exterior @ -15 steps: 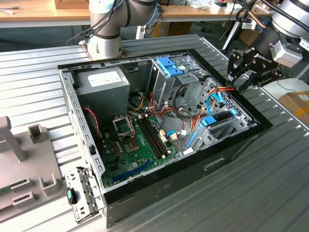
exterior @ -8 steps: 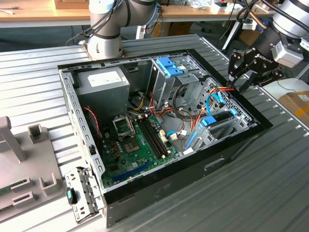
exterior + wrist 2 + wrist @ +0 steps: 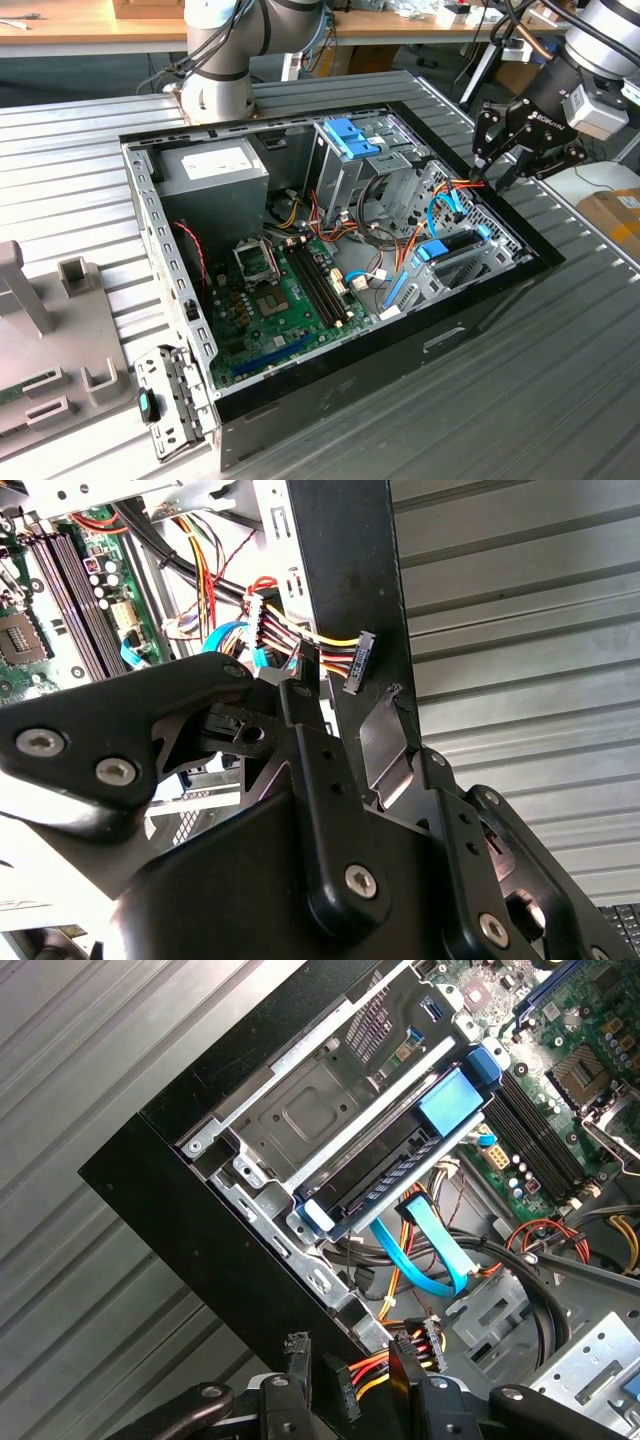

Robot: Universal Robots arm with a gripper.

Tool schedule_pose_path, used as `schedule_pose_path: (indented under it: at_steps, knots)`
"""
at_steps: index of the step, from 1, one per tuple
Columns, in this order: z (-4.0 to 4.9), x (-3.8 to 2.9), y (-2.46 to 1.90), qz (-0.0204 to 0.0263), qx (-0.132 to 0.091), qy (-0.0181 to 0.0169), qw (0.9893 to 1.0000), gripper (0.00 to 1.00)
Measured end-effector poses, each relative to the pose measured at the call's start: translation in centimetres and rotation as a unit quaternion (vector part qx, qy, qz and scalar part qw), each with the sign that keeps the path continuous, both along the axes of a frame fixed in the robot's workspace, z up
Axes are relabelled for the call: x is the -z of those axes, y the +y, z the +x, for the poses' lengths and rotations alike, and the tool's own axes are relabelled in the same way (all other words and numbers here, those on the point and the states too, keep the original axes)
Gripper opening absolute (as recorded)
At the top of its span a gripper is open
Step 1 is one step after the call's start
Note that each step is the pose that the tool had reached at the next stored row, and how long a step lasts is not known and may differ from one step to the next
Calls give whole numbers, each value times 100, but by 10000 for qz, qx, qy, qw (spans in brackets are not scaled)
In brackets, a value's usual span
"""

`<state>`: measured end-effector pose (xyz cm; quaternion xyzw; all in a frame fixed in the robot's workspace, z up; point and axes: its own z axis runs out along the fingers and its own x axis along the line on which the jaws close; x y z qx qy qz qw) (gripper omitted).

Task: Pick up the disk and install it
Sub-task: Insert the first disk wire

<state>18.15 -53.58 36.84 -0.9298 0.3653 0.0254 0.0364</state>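
Blue rails mark the disk. On my screens it lies flat in the low bay at the case's front corner, with one blue end tab toward the case's middle. In the first wrist view it looks seated between the bay's metal walls rather than loose. I judge the picking up and sliding in to be done, and the step in hand to be the cabling.

My gripper hangs over the case's rim, near the disk but apart from it, and grips nothing that I can make out. Its jaws stand apart. In both wrist views a black connector with yellow, red and black wires sits by the fingertips, on top of the case's black wall. Whether a finger touches it I cannot tell.

As I read it, any further move calls for a fine line-up. The wall is close beside one finger. Loose wires and a flat blue cable crowd the space between rim and disk, and the connector would need squaring within the jaws.
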Motion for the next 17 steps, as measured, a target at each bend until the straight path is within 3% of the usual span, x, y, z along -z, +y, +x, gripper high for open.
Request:
schedule_pose_path:
  at_steps: [5, 6, 17]
  knots:
    - [1, 0, 0, 0, 0, 0, 10000, 43]
    - [1, 0, 0, 0, 0, 0, 10000, 36]
    - [23, 0, 0, 0, 0, 0, 10000, 36]
